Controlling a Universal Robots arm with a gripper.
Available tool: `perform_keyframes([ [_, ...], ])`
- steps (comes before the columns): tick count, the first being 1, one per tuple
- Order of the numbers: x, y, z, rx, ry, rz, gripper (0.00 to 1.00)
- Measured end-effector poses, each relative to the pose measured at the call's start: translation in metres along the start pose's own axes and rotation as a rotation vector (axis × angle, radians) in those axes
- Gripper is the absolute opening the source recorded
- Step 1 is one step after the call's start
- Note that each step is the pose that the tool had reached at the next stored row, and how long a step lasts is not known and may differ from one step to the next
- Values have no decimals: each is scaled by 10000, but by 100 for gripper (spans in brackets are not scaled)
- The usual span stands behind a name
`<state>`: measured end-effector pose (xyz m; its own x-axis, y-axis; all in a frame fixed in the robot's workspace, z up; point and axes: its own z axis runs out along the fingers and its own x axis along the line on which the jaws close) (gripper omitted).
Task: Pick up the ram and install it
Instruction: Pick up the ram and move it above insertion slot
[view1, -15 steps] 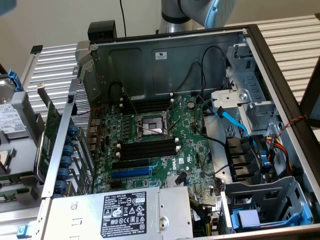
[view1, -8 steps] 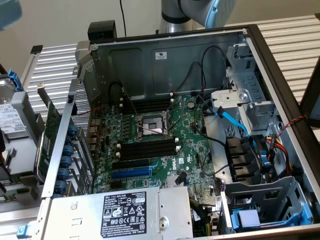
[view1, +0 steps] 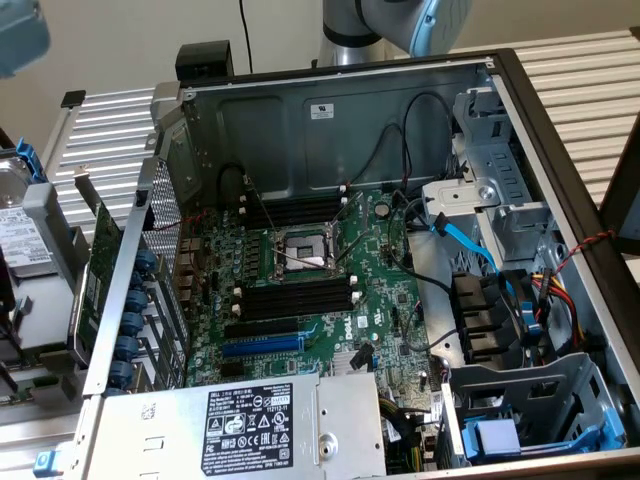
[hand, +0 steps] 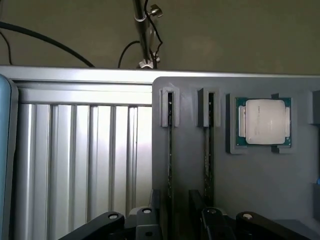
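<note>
The arm (view1: 400, 25) sits beyond the far edge of the open computer case (view1: 330, 110), cut off by the frame, with its wrist over a grey parts tray (hand: 190, 165). The ram (hand: 170, 150) stands on edge in a tray slot, so thin from here that its chips and label cannot be made out, beside a second stick (hand: 209, 150) and a processor (hand: 263, 121). The gripper (hand: 177, 227) is only partly open and holds nothing; its fingers (hand: 147, 227) are cut off by the frame, and the ram runs between them.
</note>
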<state>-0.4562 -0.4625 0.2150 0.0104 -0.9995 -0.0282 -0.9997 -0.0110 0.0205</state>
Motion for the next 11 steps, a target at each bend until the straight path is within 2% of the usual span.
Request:
perform_keyframes([
  [11,3,9,97,-2,2,-4,36],
])
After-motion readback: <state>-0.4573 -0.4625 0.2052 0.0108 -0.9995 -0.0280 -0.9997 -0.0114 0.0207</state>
